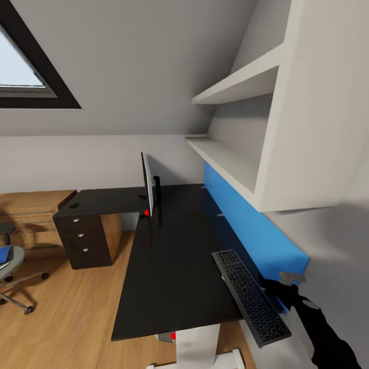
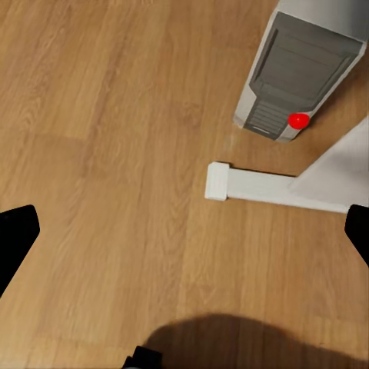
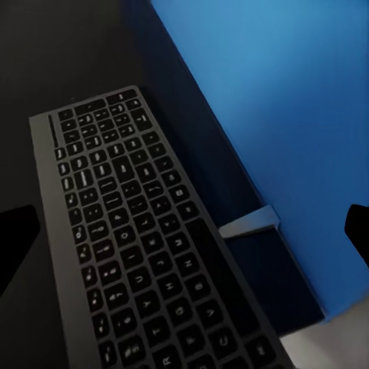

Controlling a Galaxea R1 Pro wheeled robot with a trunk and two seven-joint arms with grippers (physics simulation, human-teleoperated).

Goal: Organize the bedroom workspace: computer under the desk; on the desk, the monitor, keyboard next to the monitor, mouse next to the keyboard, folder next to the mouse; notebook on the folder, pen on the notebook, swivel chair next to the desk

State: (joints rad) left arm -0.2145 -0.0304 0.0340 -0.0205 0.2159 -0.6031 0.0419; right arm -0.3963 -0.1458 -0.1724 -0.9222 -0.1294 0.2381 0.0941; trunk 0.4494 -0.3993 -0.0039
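Keyboard [image 1: 250, 297] at the desk's [image 1: 174, 266] near right corner, long axis running near-to-far, near end overhanging beside the right gripper [image 1: 287, 287], jaws spread wide and empty; left gripper [image 2: 184, 231] likewise, over floor.

Open desk middle, nearly bare back edge

The desk [image 1: 169, 266] is bare across its wide middle. The monitor [image 1: 147, 185] stands edge-on at the far end; the keyboard [image 1: 250, 295] lies along the near right side, overhanging the front edge, just beside the blue wall panel [image 1: 246, 225]. White shelves [image 1: 230, 154] overhang that side. Below, the computer [image 2: 304, 73] and white desk foot [image 2: 261, 187] occupy the floor.
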